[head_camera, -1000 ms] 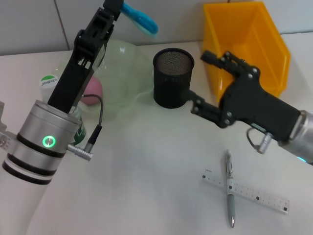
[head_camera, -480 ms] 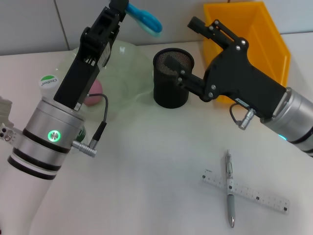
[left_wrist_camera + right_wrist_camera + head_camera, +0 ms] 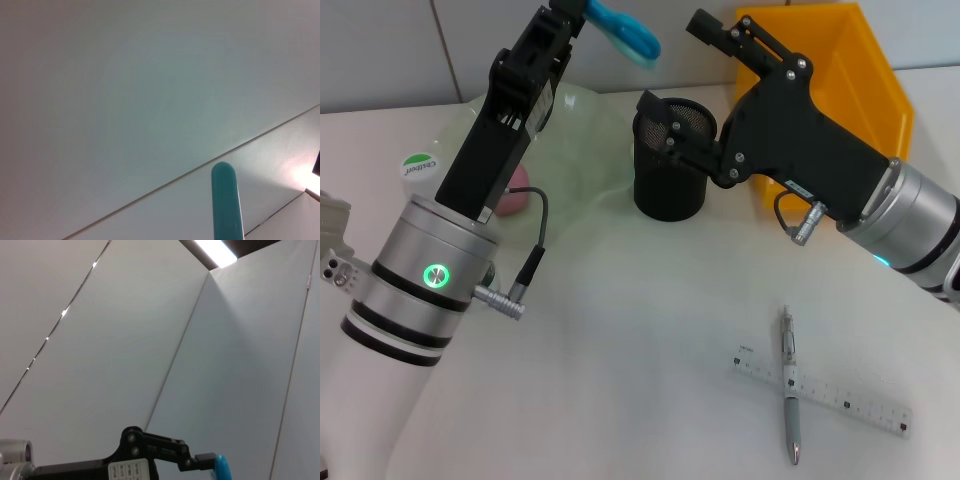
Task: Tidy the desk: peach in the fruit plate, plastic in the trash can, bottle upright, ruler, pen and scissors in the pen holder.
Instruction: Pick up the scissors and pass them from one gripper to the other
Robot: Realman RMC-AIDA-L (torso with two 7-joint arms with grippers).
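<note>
My left gripper [image 3: 572, 12] is raised high at the back and is shut on the blue-handled scissors [image 3: 623, 28]. The handle also shows in the left wrist view [image 3: 226, 202] and in the right wrist view [image 3: 222, 469]. My right gripper [image 3: 676, 64] is open above the black mesh pen holder [image 3: 669, 165], just right of the scissors. The pen [image 3: 790, 398] lies across the clear ruler [image 3: 840, 400] at the front right. The pink peach [image 3: 512, 191] lies by the clear green fruit plate [image 3: 582, 150]. The green-capped bottle [image 3: 419, 166] is mostly hidden behind my left arm. The yellow bin is plastic.
A yellow bin [image 3: 840, 80] stands at the back right behind my right arm. A tiled wall runs along the back of the white table [image 3: 640, 320].
My right arm has risen and swung left, from beside the pen holder to above it, close to the scissors. My left arm has shifted slightly right with the scissors.
</note>
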